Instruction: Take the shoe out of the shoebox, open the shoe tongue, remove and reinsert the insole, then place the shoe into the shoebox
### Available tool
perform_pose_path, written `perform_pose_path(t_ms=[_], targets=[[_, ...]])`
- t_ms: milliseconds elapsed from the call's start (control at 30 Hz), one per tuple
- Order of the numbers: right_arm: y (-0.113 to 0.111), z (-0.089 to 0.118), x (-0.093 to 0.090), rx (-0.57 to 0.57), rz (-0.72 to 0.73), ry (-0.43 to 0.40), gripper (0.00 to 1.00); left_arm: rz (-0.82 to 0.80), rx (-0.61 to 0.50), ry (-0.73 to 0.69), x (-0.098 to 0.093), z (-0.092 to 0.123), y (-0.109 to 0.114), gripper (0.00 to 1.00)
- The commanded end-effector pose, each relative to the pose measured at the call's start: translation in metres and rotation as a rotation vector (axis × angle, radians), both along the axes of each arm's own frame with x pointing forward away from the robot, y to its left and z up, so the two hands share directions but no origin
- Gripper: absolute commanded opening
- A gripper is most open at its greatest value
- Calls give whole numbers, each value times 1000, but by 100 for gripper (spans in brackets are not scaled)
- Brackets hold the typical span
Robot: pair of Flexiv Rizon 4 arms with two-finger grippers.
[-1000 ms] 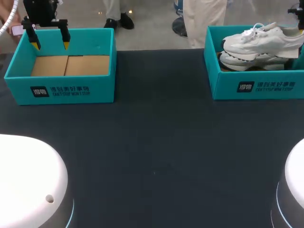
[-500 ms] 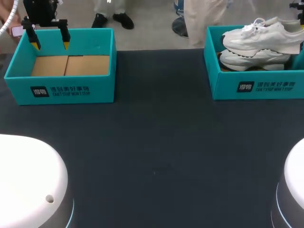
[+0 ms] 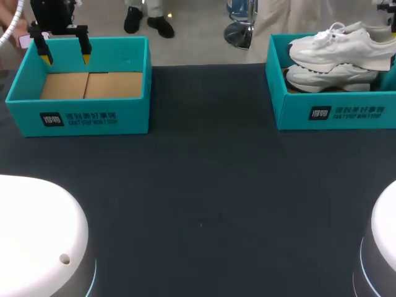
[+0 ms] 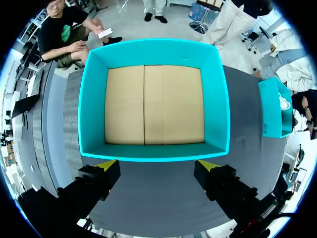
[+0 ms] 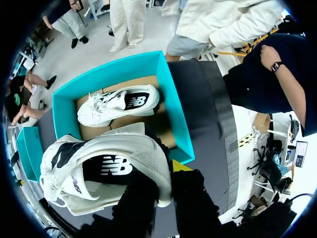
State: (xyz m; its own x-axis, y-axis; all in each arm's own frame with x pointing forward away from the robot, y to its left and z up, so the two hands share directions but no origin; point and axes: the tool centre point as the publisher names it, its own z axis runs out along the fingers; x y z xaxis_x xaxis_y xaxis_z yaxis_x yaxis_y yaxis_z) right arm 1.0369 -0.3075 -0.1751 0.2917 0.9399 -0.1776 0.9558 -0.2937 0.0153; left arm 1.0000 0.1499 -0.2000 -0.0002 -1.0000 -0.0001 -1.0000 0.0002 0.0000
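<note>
In the head view a white shoe (image 3: 340, 46) hangs level just above the teal shoebox (image 3: 334, 114) at the far right. Its heel end reaches the view's edge. In the right wrist view my right gripper (image 5: 166, 184) is shut on the heel of this shoe (image 5: 106, 171), which has a black logo on its side. A second white shoe (image 5: 116, 105) stands on its sole in the box (image 5: 176, 119) below, and shows as the second shoe (image 3: 331, 77) from the head camera. My left gripper (image 3: 65, 57) stands open over the near edge of an empty teal box (image 3: 80, 117) at the left.
The empty left box (image 4: 153, 49) has a cardboard floor and lies ahead of my left gripper (image 4: 157, 166). Dark table top (image 3: 210, 185) stretches between the two boxes. My arms' white bases (image 3: 37, 235) fill the near corners.
The held shoe has risen out of the right box and levelled from a tilt. The left arm has not moved.
</note>
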Motion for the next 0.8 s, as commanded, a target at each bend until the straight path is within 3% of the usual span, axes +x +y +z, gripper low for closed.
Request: perform_pose_path(t_ms=[33,367,800], targets=[[13,12,-20,-21,-2,-15,0,0,0,0,0,0,0,100],[58,24,-66,-46,-22,-45,0,0,0,0,0,0,0,100],[136,27,-128,-51,-11,-41,0,0,0,0,0,0,0,100]])
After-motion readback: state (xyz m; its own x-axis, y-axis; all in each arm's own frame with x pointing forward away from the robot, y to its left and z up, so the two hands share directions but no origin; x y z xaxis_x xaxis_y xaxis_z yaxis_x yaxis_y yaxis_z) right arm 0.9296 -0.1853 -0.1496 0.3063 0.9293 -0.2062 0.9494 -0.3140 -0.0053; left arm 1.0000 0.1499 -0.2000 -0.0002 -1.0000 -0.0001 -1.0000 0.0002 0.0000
